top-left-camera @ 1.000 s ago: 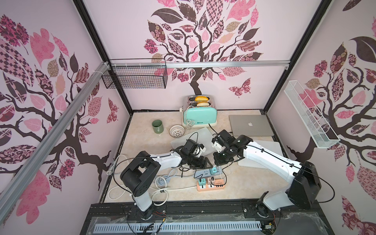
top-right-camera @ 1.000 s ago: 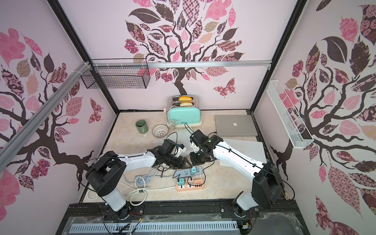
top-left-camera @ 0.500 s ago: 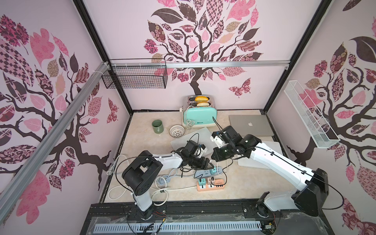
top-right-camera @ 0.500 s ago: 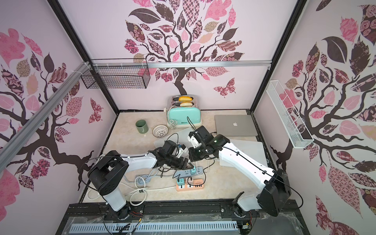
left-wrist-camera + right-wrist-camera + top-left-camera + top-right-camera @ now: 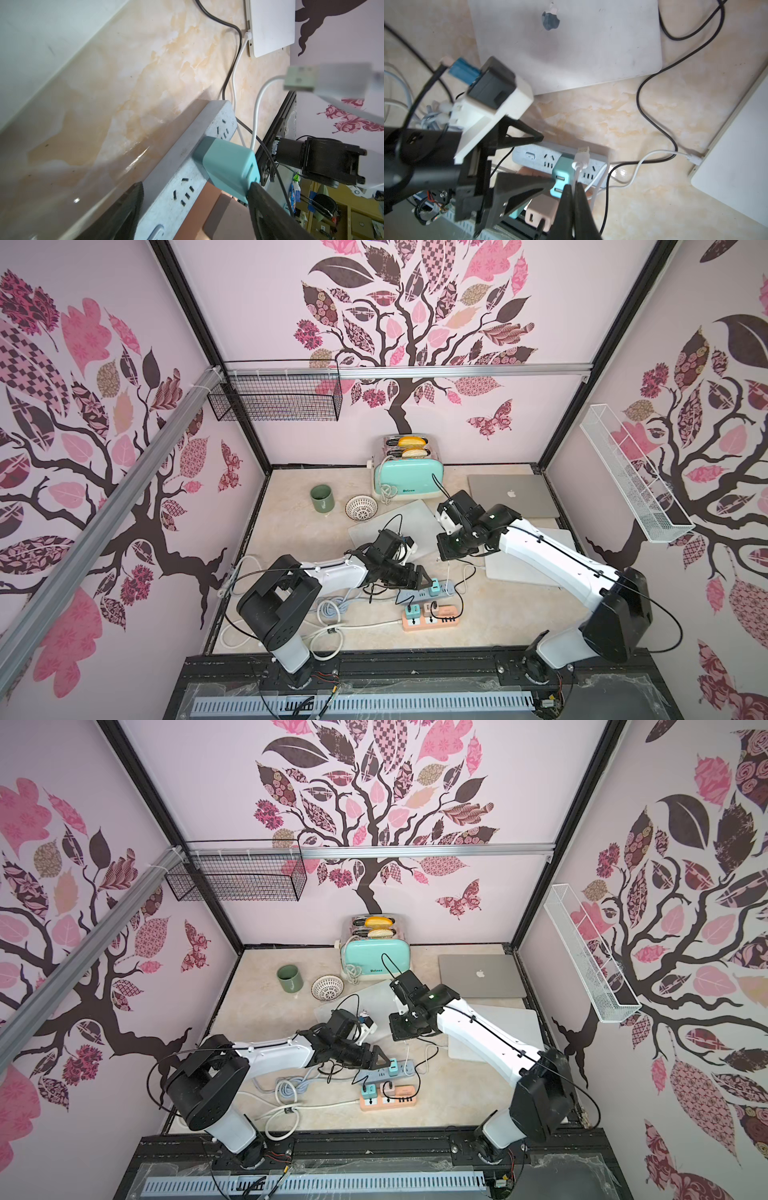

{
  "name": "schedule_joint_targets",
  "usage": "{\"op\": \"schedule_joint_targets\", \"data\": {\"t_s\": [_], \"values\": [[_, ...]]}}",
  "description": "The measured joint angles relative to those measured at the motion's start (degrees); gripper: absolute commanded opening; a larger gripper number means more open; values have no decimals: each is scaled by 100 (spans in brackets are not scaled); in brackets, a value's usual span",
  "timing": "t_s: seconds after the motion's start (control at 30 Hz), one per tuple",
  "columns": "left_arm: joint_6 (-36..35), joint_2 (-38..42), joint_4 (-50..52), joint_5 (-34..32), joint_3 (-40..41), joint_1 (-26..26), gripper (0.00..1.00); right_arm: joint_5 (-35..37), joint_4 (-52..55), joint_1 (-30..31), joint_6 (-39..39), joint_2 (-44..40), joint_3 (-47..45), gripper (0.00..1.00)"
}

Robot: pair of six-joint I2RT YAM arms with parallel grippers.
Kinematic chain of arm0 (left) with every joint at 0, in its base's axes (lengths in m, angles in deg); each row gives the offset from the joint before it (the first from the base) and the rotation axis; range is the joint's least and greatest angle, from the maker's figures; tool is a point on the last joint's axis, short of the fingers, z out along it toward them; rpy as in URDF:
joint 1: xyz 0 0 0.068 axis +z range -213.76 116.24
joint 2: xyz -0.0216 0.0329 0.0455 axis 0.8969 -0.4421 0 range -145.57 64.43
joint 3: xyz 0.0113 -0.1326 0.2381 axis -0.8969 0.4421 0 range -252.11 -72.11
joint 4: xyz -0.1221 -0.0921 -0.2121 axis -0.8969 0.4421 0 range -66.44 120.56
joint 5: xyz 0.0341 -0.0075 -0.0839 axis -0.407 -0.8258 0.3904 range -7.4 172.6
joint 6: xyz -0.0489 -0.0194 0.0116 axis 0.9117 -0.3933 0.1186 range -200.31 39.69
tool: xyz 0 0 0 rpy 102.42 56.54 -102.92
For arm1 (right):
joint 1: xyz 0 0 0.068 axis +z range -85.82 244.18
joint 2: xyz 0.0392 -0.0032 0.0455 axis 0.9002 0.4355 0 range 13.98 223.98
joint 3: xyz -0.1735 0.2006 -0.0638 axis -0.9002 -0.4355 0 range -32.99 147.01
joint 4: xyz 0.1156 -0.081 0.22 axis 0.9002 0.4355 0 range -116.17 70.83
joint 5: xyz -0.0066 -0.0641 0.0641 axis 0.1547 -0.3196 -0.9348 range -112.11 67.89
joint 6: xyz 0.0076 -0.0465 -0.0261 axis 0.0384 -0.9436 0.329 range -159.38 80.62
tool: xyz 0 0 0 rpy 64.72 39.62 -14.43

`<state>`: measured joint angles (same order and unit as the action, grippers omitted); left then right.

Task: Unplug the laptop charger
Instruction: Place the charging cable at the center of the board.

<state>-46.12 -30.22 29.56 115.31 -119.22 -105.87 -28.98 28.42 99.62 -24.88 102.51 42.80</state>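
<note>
The white charger cable's USB plug [image 5: 582, 154] hangs free above the teal adapter [image 5: 560, 176], out of its ports. My right gripper [image 5: 573, 188] is shut on the white cable just behind that plug; in both top views it hovers over the strips [image 5: 446, 551] [image 5: 401, 1031]. The cable's other end sits in the white laptop [image 5: 737, 176]. My left gripper [image 5: 195, 209] is open, its fingers [image 5: 266, 212] astride the grey power strip [image 5: 182, 166], one tip against the teal adapter [image 5: 226, 166], which is plugged into that strip.
An orange power strip [image 5: 432, 614] with plugs lies in front of the grey one. Black and white cables loop around both strips. A silver laptop [image 5: 511, 495], teal toaster [image 5: 409, 479], green mug [image 5: 322, 497] and white bowl [image 5: 361, 506] stand farther back.
My left gripper's jaws have spread wider beside the teal adapter. The right arm's elbow swung out and back while its gripper stayed shut on the white cable.
</note>
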Motion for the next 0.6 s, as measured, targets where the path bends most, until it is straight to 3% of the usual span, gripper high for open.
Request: {"op": "schedule_joint_targets", "data": {"t_s": [0.2, 0.53, 0.6], "values": [[44, 179, 195, -186, 151, 0, 83, -282, -302, -452, -57, 1058, 269, 0], [20, 778, 476, -234, 210, -26, 84, -527, -448, -420, -74, 1381, 205, 0], [-31, 785, 629, -282, 142, -26, 84, -525, -433, -420, -85, 1447, 201, 5]]}}
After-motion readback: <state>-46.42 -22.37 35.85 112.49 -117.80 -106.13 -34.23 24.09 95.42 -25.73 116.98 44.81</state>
